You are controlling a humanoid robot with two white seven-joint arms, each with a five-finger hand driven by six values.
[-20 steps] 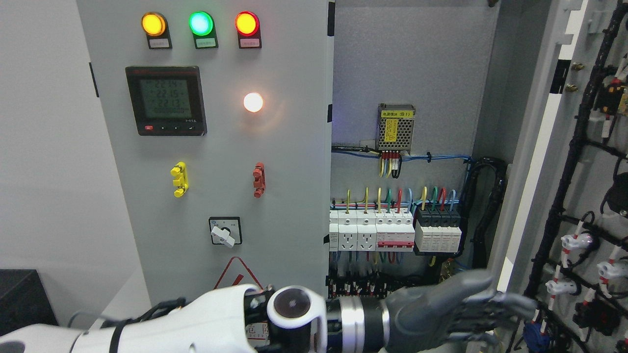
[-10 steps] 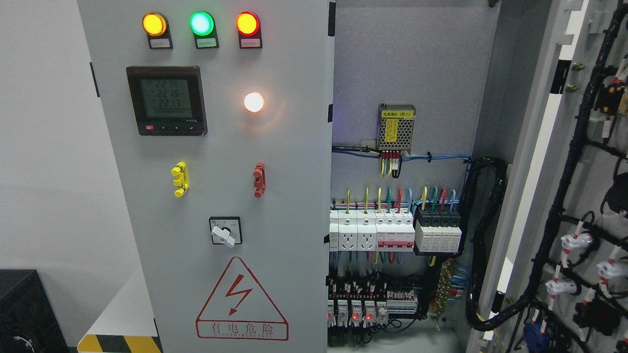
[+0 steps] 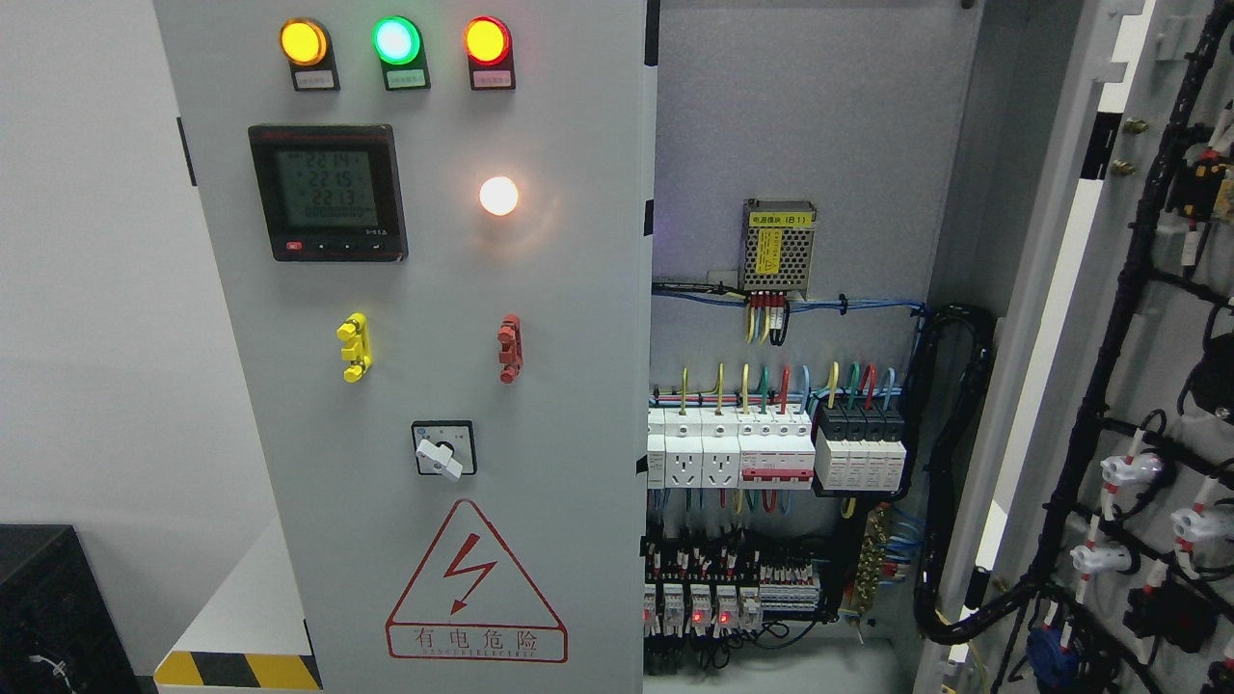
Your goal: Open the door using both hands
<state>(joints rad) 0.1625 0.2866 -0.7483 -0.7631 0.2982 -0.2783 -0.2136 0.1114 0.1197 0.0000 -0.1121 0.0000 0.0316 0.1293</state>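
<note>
Head view: no part of the robot's body in frame. The left hand and its arm are out of view, and the right hand and its arm likewise. Lower left, lower right and bottom edge, where the arms would come in, show no arm, wrist or fingers. Pose and state of both hands cannot be told from this view
</note>
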